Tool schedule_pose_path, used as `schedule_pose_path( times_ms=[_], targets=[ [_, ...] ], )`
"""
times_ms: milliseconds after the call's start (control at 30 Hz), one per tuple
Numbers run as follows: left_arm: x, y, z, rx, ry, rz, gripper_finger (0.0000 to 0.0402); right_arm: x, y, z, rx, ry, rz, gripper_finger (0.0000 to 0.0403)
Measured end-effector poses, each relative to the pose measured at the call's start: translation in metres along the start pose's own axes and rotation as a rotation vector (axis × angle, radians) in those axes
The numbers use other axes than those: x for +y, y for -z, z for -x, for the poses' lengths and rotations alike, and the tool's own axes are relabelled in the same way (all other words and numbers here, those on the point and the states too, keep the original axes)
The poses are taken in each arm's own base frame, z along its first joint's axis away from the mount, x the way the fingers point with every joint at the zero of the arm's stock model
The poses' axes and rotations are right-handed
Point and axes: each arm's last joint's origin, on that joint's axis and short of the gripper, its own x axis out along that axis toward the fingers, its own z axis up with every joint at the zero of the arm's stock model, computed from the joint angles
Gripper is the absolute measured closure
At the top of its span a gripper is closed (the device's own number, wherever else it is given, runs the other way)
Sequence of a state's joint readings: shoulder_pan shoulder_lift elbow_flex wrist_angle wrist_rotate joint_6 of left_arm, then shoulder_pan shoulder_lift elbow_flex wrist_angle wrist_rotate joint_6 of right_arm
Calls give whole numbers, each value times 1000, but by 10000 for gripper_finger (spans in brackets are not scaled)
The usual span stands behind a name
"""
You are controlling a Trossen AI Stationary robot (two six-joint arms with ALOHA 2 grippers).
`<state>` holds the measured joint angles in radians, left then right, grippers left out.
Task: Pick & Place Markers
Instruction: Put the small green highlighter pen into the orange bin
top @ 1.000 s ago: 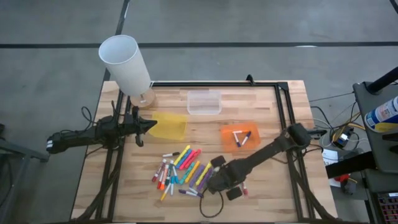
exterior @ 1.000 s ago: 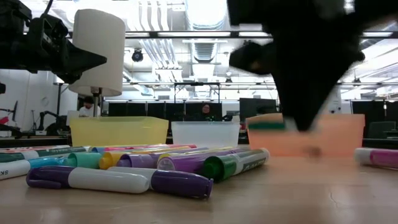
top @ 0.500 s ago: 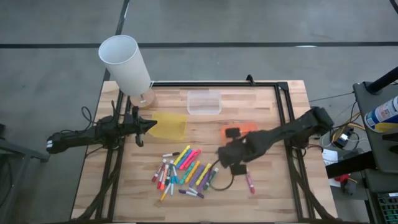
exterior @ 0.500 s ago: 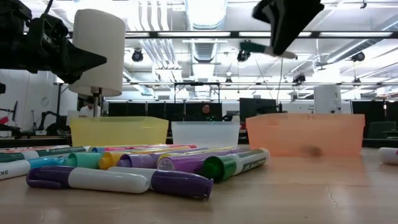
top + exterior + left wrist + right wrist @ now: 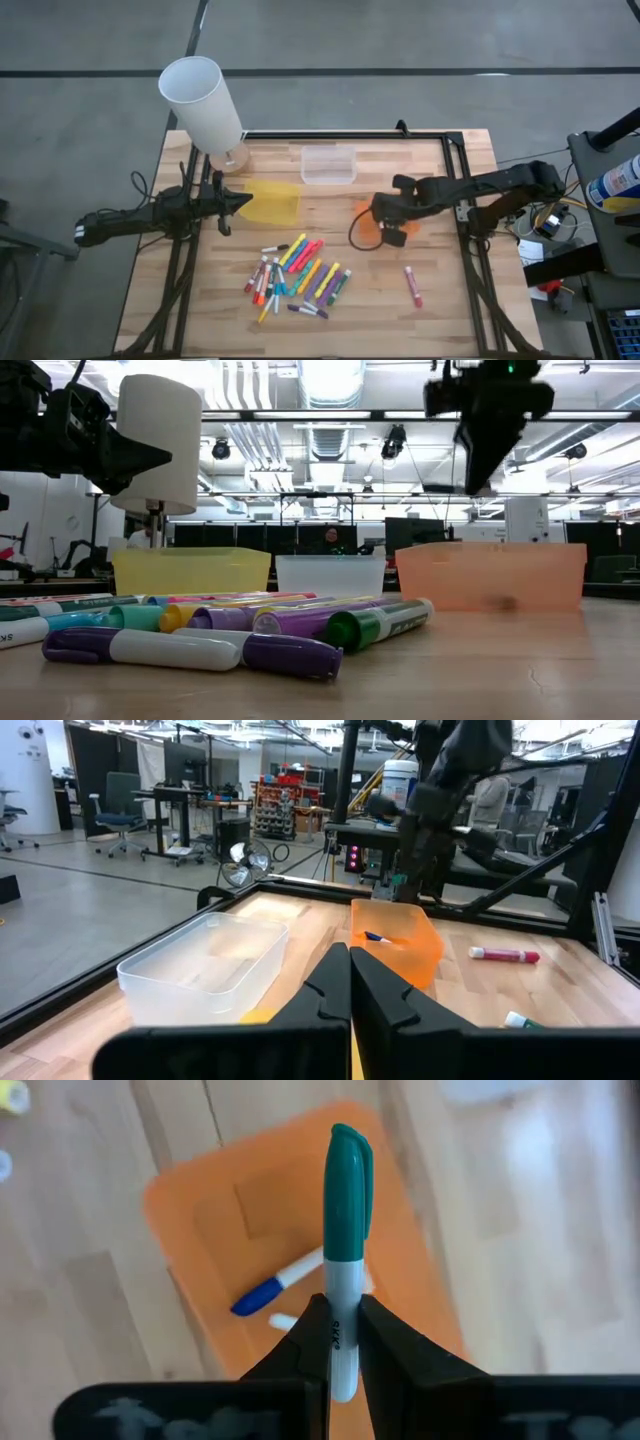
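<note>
From above, the right gripper (image 5: 388,215) hangs over the orange tray (image 5: 366,222), which sits right of the yellow tray (image 5: 270,203) and below the clear tray (image 5: 329,165). The pile of markers (image 5: 297,276) lies on the wooden table (image 5: 440,300) in front of the trays, with one pink marker (image 5: 411,285) apart to its right. The left gripper (image 5: 238,201) waits at the yellow tray's left edge, beside a white lamp (image 5: 201,102).

At table height, the right gripper (image 5: 480,460) is raised above the orange tray (image 5: 490,575); purple and green markers (image 5: 300,630) lie in the foreground.

The left wrist camera shows the left gripper (image 5: 349,982) with its fingers pressed together, holding nothing, facing the clear tray (image 5: 205,965) and orange tray (image 5: 395,935).

The right wrist camera shows the right gripper (image 5: 340,1342) clamped on a teal-capped marker (image 5: 346,1250) over the orange tray (image 5: 200,1210), where a blue-capped marker (image 5: 277,1283) lies.
</note>
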<state>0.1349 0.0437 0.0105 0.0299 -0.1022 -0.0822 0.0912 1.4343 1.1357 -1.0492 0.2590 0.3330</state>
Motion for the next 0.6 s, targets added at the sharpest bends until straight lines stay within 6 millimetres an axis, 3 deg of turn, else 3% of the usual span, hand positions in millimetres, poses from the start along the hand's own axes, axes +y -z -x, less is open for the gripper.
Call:
schedule_pose_path(
  times_ms=[267,600],
  targets=[
    [0,0,0,0,-1,0,402,-10,11,-37,41,-60,-22,376],
    [0,0,0,0,-1,0,402,-9,19,-56,54,-111,-35,376]
  ],
)
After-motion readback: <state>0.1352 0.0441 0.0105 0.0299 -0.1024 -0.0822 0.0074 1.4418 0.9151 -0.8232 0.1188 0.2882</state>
